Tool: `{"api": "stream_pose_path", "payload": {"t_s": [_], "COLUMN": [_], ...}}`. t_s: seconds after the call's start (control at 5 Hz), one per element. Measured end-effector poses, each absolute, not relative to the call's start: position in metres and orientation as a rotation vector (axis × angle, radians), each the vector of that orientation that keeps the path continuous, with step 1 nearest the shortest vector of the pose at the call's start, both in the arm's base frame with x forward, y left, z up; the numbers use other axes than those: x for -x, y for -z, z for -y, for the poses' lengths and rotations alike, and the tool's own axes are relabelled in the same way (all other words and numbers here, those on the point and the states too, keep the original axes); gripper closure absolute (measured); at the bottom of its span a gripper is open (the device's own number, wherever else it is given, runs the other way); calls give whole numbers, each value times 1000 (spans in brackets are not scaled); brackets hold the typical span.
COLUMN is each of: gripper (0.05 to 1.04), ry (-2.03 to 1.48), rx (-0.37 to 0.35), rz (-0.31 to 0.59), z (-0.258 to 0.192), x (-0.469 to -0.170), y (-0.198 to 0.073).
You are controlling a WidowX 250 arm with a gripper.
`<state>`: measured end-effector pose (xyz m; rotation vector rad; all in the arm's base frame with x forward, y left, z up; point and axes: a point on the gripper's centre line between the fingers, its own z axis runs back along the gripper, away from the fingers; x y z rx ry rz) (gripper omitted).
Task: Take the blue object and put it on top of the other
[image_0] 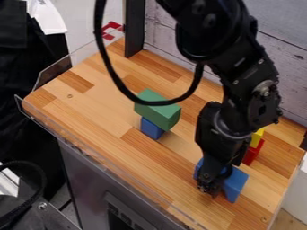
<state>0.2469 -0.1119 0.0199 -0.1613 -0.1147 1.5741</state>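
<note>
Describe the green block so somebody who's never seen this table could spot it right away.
On the wooden tabletop, look near the middle, to the picture's left of the black robot arm. The green block there lies on a smaller blue block and is the only green one.

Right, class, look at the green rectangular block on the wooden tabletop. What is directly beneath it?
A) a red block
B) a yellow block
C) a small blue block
C: the small blue block shows under the green rectangular block, between it and the wooden tabletop.
</note>
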Motion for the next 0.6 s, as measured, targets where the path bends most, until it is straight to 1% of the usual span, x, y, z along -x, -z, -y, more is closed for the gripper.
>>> {"api": "stream_pose_path", "payload": {"t_s": [0.2, 0.4, 0.6], "gripper": [421, 507, 507], "ry": [-1582, -1582, -1578], "rx": [156, 167, 163], "rz": [108, 109, 122], "z": [110, 111, 110], "x": [-246, -247, -247], "y": [-17, -17, -18]}}
